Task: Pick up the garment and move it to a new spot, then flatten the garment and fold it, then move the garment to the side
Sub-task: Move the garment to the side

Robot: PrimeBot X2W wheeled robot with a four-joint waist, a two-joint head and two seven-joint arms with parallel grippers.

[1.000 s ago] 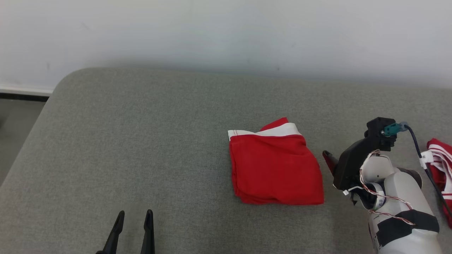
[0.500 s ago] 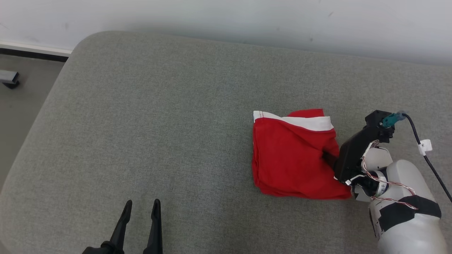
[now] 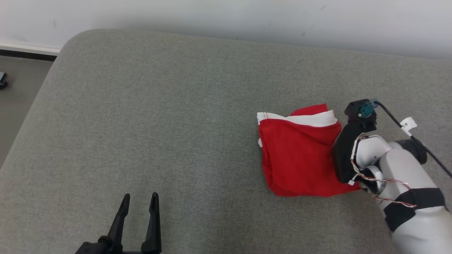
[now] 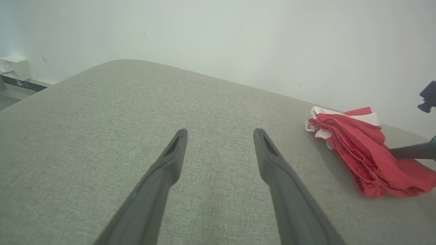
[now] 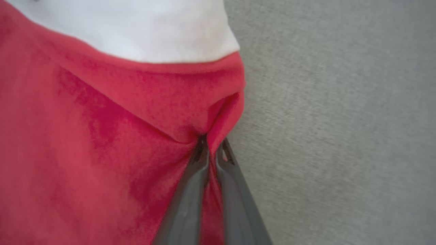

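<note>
Shifting the folded garment (image 3: 296, 155) to the side is judged to be the step in hand, since the red cloth lies in a compact stack on the grey cushion (image 3: 159, 106), right of centre in the head view, with its white band (image 3: 310, 119) along the far edge. For this to be done well, the whole stack should be caught, not the top layer alone. In the right wrist view only a gathered pucker of red fabric is seen in the pinch, and how many layers are taken cannot be told. A low, slow drag or a modest lift is advised, so that the folds are not pulled open. The layered edges on the side away from the grip, seen fanned in the left wrist view, are judged most likely to trail.

The right gripper (image 5: 209, 144) is closed to a narrow slit on the garment's right edge, and the cloth is drawn into creases at the tips. The left gripper (image 3: 140, 195) is spread wide, holds nothing, and is poised over bare cushion, well apart from the garment.
</note>
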